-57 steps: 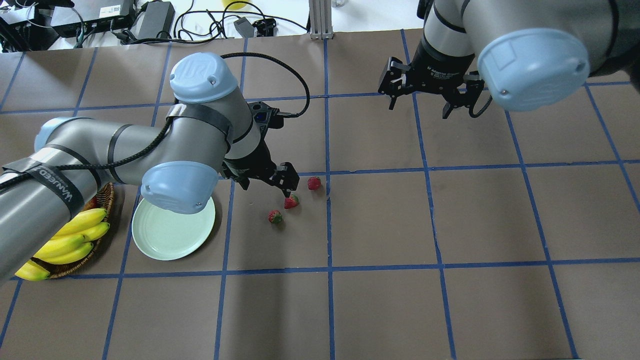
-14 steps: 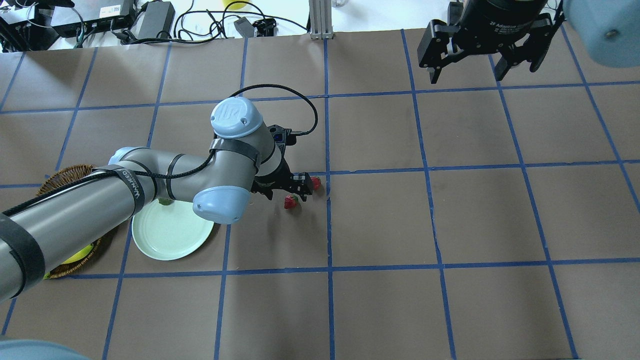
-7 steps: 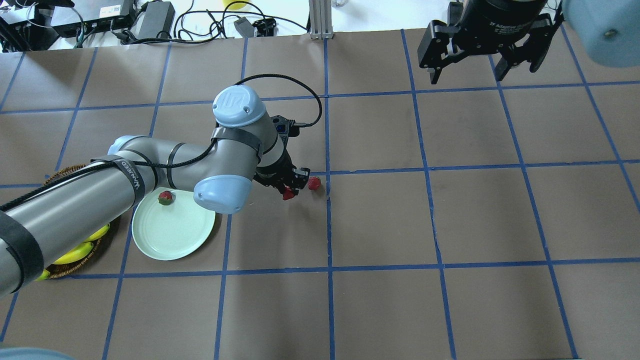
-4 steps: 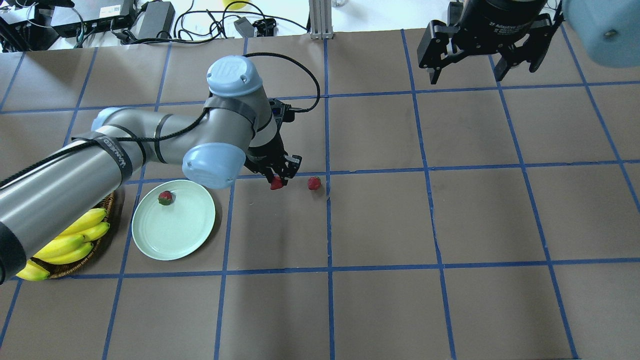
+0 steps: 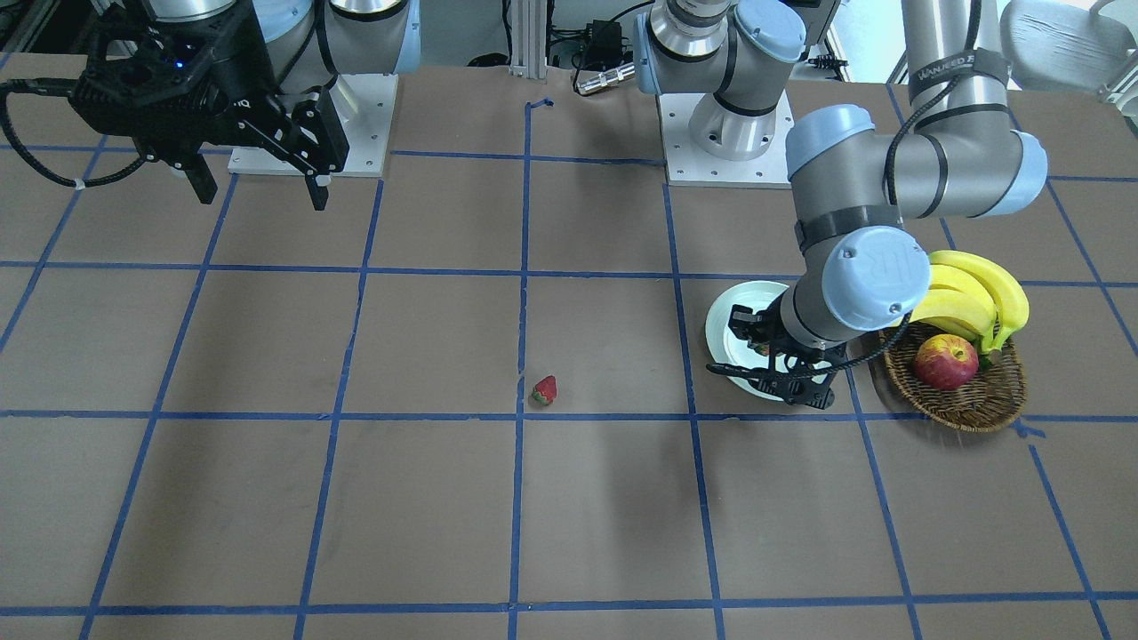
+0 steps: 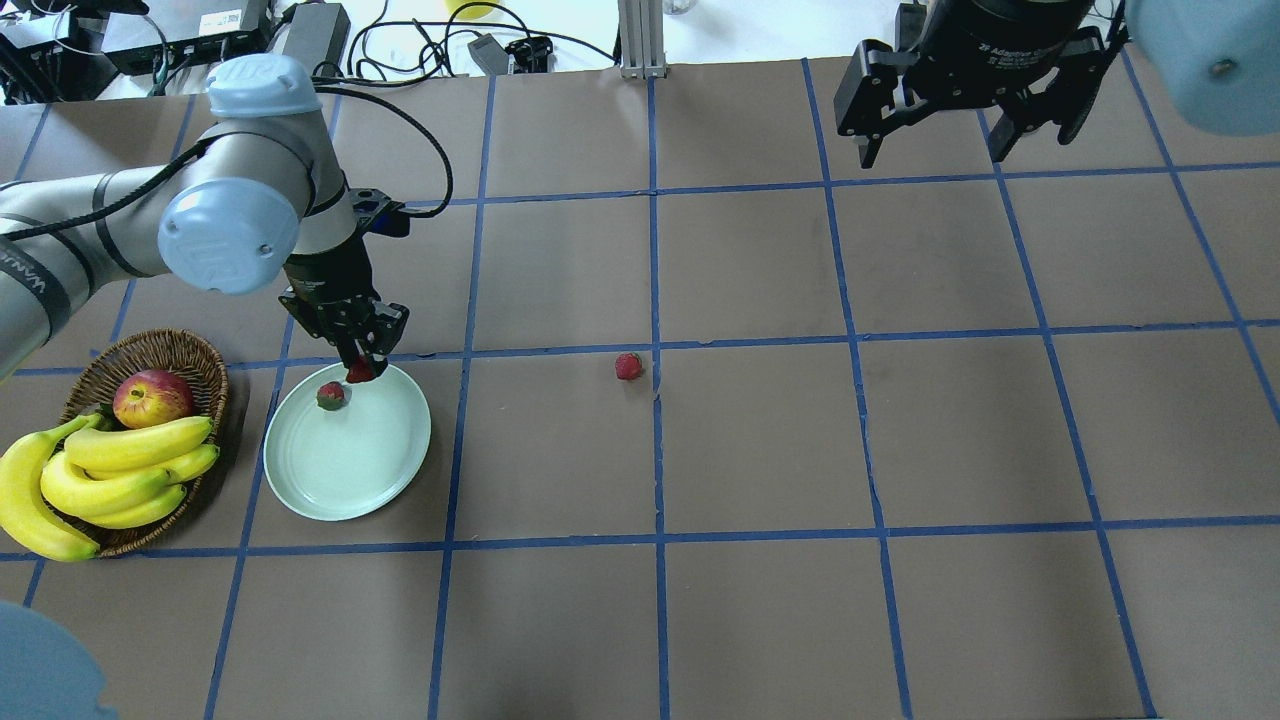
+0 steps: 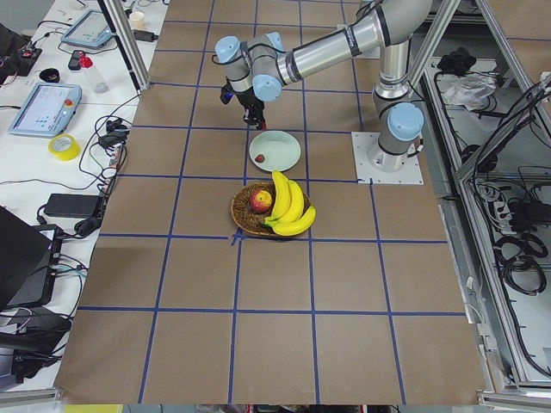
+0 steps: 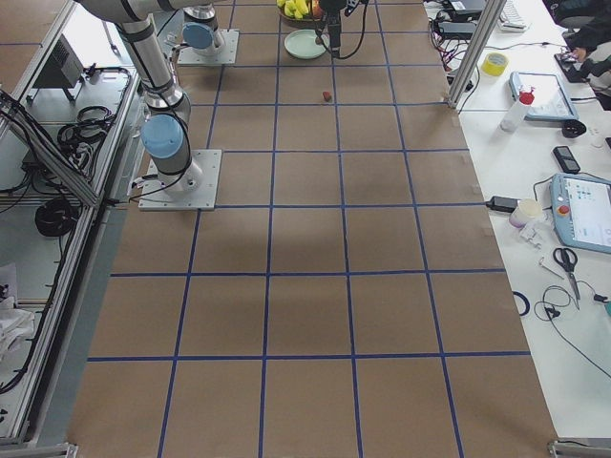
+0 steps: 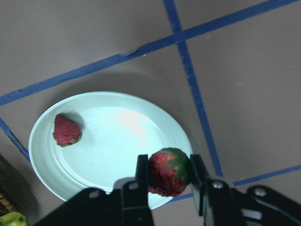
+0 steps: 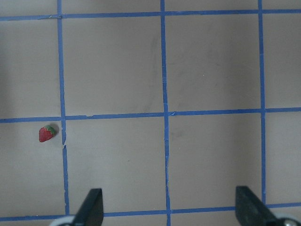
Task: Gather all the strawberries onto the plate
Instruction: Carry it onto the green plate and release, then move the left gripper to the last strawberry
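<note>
My left gripper (image 6: 360, 368) is shut on a strawberry (image 9: 168, 171) and holds it over the far rim of the pale green plate (image 6: 340, 470). The held strawberry also shows in the overhead view (image 6: 360, 373). A second strawberry (image 6: 331, 396) lies on the plate, also seen in the left wrist view (image 9: 66, 131). A third strawberry (image 6: 628, 366) lies on the table near the middle; it shows in the front view (image 5: 545, 390) and the right wrist view (image 10: 46, 133). My right gripper (image 6: 930, 150) hangs open and empty, high at the far right.
A brown wicker basket (image 6: 190, 350) with bananas (image 6: 110, 470) and a red-yellow apple (image 6: 152, 397) stands just left of the plate. Cables and power bricks (image 6: 300, 40) lie beyond the table's far edge.
My left arm has carried the second strawberry left from the table's middle to above the plate's rim. One strawberry went into the plate earlier. The right gripper has risen and shifted a little sideways.
</note>
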Controlling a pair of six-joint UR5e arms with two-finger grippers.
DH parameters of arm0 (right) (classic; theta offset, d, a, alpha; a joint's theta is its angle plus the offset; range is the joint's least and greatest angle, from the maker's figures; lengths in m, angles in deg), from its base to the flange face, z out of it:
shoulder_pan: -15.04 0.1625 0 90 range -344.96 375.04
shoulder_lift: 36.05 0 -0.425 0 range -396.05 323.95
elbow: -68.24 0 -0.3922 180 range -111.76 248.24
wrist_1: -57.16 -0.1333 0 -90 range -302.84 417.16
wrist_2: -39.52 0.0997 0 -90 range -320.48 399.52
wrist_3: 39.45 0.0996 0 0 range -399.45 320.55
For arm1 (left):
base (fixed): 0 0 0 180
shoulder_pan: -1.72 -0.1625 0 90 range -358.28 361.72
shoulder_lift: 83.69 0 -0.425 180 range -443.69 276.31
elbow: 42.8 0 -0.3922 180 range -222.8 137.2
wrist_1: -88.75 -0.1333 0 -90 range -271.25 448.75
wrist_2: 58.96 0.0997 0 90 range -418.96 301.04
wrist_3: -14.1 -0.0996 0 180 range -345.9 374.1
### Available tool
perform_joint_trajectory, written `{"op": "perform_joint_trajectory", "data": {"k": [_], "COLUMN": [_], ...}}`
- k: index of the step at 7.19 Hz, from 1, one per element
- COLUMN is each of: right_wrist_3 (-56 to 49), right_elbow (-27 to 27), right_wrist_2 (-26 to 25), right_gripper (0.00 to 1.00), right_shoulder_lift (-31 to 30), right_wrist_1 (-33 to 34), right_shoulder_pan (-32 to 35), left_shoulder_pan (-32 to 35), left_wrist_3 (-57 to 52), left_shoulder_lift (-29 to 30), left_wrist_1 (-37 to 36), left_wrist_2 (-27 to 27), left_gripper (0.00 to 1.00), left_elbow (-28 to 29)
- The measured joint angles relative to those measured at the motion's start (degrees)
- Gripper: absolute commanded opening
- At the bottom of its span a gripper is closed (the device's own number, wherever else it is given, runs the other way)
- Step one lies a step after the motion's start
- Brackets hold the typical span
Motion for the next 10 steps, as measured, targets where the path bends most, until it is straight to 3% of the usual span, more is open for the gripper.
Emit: {"op": "perform_joint_trajectory", "data": {"k": [1,2,5,6,8,10], "right_wrist_3": [0.0,0.0,0.0,0.0,0.0,0.0], "right_elbow": [0.0,0.0,0.0,0.0,0.0,0.0], "right_wrist_2": [0.0,0.0,0.0,0.0,0.0,0.0], "right_gripper": [1.00,1.00,1.00,1.00,1.00,1.00], "right_shoulder_lift": [0.0,0.0,0.0,0.0,0.0,0.0], "right_wrist_1": [0.0,0.0,0.0,0.0,0.0,0.0], "right_shoulder_pan": [0.0,0.0,0.0,0.0,0.1,0.1], "left_shoulder_pan": [-1.8,-2.5,-2.6,-1.6,3.2,10.2], "left_wrist_3": [0.0,0.2,0.4,1.9,11.3,24.4], "left_shoulder_lift": [0.6,1.2,0.3,-0.9,-3.4,-3.4], "left_wrist_1": [-1.6,-2.7,-3.3,-3.0,-2.7,-5.9], "left_wrist_2": [0.2,0.4,0.0,-2.3,-8.5,-10.2], "left_gripper": [0.74,1.00,1.00,1.00,1.00,1.00], "left_elbow": [-1.7,-2.9,-3.1,-2.3,-1.4,-1.2]}}
